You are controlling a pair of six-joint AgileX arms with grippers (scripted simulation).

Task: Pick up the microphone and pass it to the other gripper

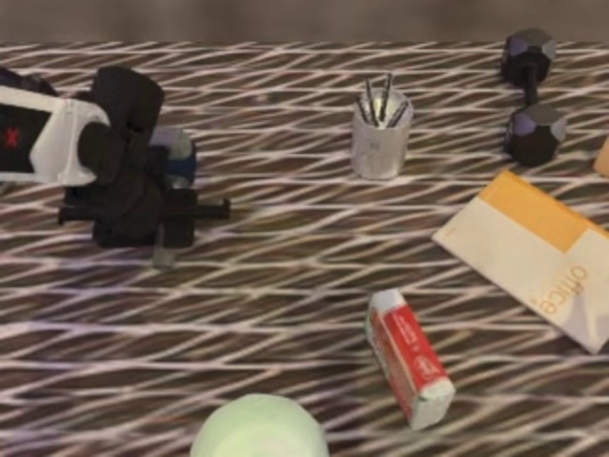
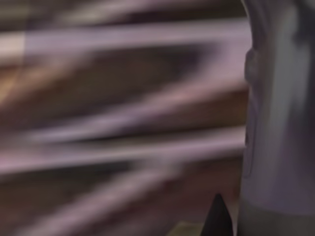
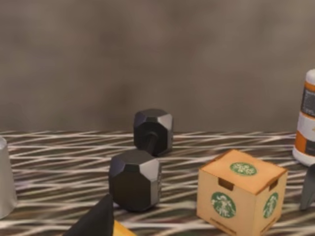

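My left gripper (image 1: pixel 164 205) is low over the table's (image 1: pixel 285 305) far left, directly above the microphone (image 1: pixel 179 157), whose dark-blue head shows just beside the wrist. I cannot tell whether it has closed on the grey handle (image 2: pixel 280 113) (seen close up in the left wrist view). To the right stand the silver cup (image 1: pixel 381 143) and the dumbbell (image 1: pixel 531 95); the red-and-white box (image 1: pixel 409 357) lies nearer.

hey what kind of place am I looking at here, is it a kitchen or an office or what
Most likely a simulated tabletop test scene, not a real room. A patterned table carries unrelated props: a black dumbbell, a silver cup of metal sticks, a red-and-white box. The left gripper works low at the table's left, over the microphone.
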